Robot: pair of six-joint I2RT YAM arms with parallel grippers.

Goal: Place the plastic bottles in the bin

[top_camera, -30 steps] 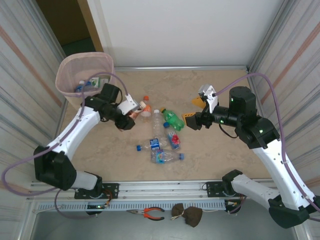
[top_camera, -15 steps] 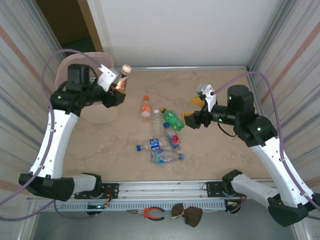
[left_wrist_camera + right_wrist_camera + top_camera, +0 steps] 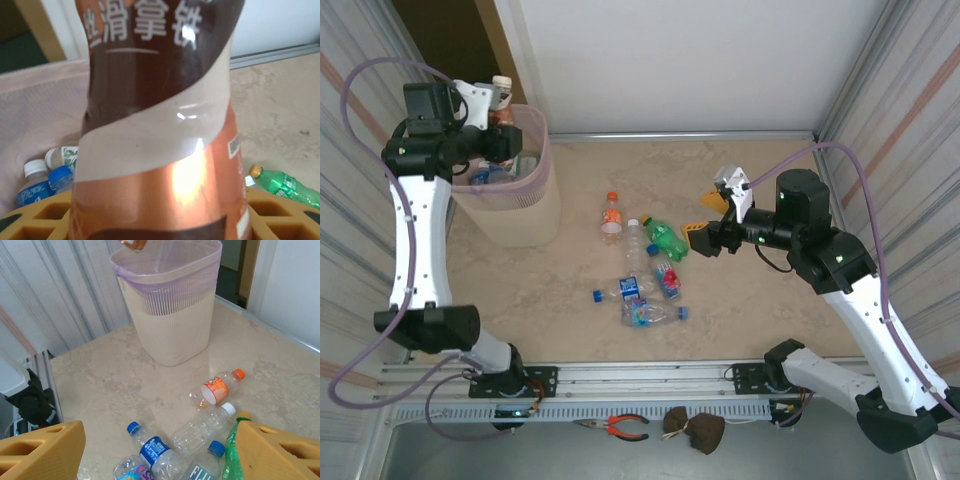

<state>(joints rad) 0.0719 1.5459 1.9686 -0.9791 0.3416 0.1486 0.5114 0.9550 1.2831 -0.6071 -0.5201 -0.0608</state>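
Since half a second ago the left gripper (image 3: 496, 130) has swung up from beside the tall beige ribbed wastebasket with a pink bag liner (image 3: 525, 215) to above its rim, carrying the brown-and-copper labelled plastic bottle (image 3: 500, 105). Its yellow pads (image 3: 30, 220) pinch the bottle's lower body from both sides, pale cap end pointing away from the gripper. The bottle hangs over the bin, not released. Down inside the bin lie blue- and white-capped bottles (image 3: 37, 180).

The right gripper (image 3: 708, 222) hasn't moved. It hovers above the table beside the pile, orange fingers (image 3: 42, 450) spread wide with nothing between them.

On the marble-pattern tabletop (image 3: 770, 170), well apart from the bin, are:
- a clear bottle with orange cap and orange label (image 3: 611, 215)
- a clear white-capped bottle (image 3: 636, 240) just beside it
- a green bottle with yellow cap (image 3: 666, 238) touching that one
- a cluster of blue-capped clear bottles (image 3: 640, 295) nearer the arm bases, one with red on its label among them
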